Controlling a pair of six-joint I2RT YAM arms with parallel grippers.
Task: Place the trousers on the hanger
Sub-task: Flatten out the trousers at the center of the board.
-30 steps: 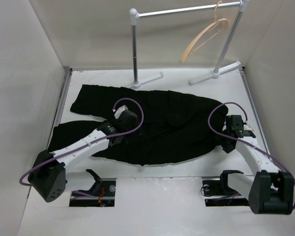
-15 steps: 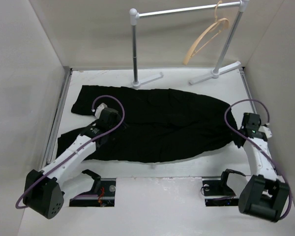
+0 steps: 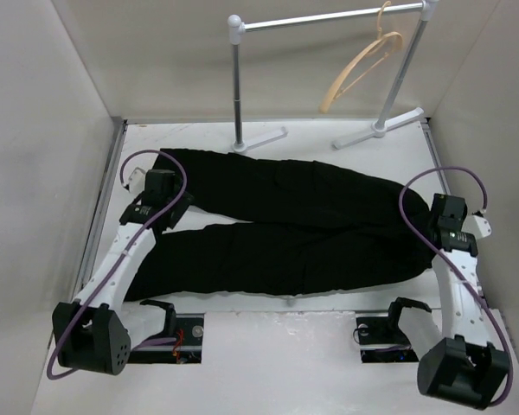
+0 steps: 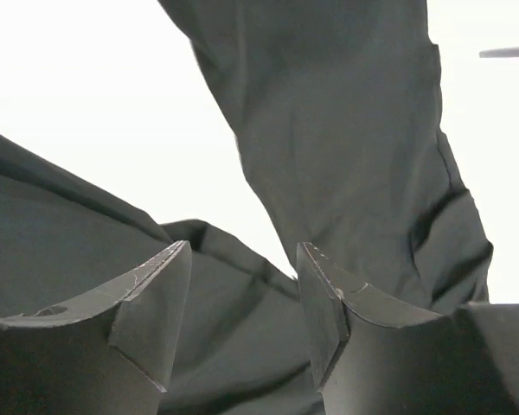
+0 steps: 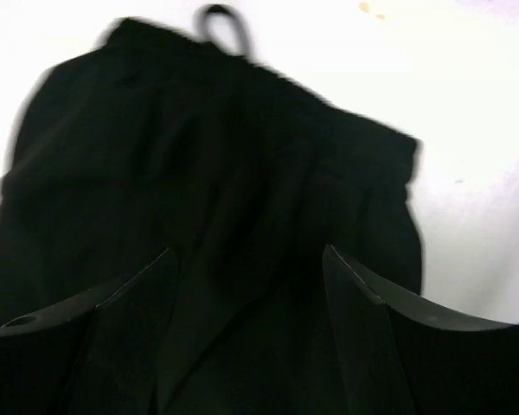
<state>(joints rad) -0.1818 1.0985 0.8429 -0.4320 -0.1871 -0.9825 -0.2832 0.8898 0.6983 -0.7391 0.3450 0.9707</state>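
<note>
One rail stand (image 3: 236, 86) carries the hanger (image 3: 359, 65) behind the trousers (image 3: 285, 225).

Robotics lab — white-walled test booth (image 3: 60, 104)

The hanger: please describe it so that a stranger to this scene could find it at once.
A white-and-grey rail stand stands at the table's far edge. The hanger hangs tilted near the rail's right end. It alone is thin, curved, tan wood.
</note>
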